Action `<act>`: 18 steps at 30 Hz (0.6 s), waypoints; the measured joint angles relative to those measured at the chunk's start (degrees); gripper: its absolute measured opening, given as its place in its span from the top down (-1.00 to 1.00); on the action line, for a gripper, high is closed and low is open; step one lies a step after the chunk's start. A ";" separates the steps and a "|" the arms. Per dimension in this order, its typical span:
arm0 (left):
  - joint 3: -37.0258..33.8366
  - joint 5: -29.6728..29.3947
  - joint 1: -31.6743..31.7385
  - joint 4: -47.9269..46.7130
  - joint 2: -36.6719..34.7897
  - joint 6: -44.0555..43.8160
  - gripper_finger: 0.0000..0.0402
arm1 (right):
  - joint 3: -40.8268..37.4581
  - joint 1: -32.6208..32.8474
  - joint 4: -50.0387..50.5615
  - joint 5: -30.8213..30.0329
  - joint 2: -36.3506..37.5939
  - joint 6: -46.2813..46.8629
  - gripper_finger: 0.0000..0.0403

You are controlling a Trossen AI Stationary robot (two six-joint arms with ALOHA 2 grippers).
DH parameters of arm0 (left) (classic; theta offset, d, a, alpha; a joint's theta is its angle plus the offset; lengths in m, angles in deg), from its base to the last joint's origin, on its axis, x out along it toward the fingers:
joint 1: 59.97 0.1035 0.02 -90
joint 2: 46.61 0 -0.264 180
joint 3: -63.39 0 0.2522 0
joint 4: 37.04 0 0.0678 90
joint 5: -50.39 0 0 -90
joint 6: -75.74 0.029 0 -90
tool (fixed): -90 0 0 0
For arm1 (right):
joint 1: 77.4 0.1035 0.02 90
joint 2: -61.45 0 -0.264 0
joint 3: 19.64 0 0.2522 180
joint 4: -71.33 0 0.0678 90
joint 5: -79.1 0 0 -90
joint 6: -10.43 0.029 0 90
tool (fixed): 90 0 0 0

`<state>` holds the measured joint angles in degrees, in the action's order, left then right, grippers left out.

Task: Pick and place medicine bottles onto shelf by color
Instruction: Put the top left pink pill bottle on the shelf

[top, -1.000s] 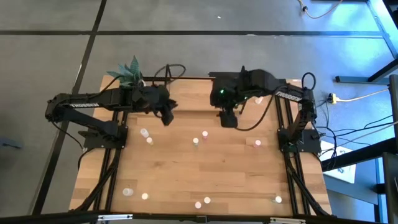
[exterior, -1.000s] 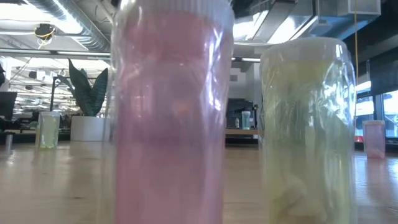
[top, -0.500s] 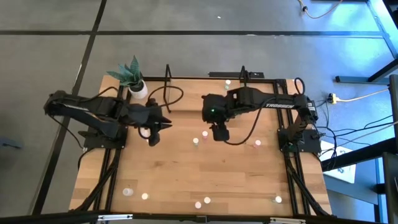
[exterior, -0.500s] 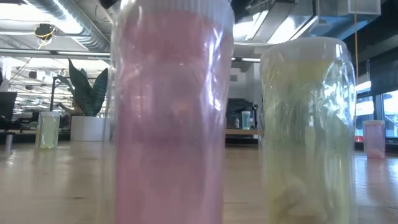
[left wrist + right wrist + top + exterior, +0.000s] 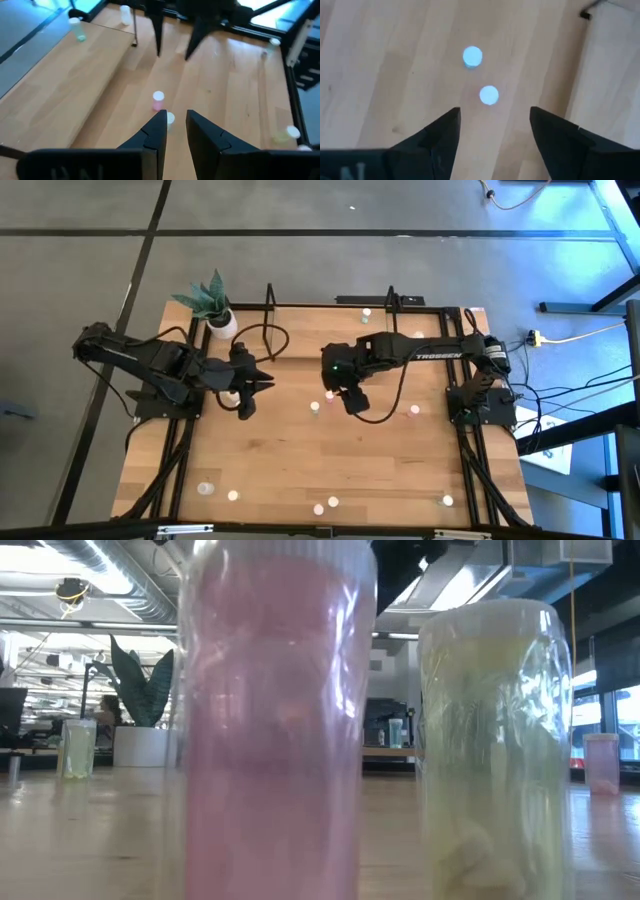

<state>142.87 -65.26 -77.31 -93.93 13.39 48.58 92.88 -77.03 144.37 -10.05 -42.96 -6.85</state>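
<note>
My right gripper open above two bottles standing close; risk knocking neighbour; my left gripper nearly closed, empty, near another pair.

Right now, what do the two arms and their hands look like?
Both arms are dark, jointed links. The right arm carries white lettering along its forearm and a green light near the wrist; black cables loop from both. Each hand, left hand and right hand, has two dark, tapered wedge-shaped fingers.

Pink bottle, yellowish bottle, light wooden table.
</note>
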 joint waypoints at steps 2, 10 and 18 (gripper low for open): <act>-0.01 -0.59 -0.01 0.01 0.00 -0.88 0.67 | -1.45 -0.56 -4.05 1.82 0.03 -1.35 -0.19; -0.01 -3.15 0.04 0.17 0.00 -2.47 0.67 | -6.81 -2.61 -12.94 6.84 0.03 -3.76 -0.19; 0.00 -3.51 0.04 0.21 0.02 -2.51 0.67 | -14.53 -3.59 -20.20 9.34 -0.03 -5.50 -0.19</act>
<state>142.87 -68.77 -77.27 -93.73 13.42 46.08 78.34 -80.62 124.17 -0.71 -42.99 -12.36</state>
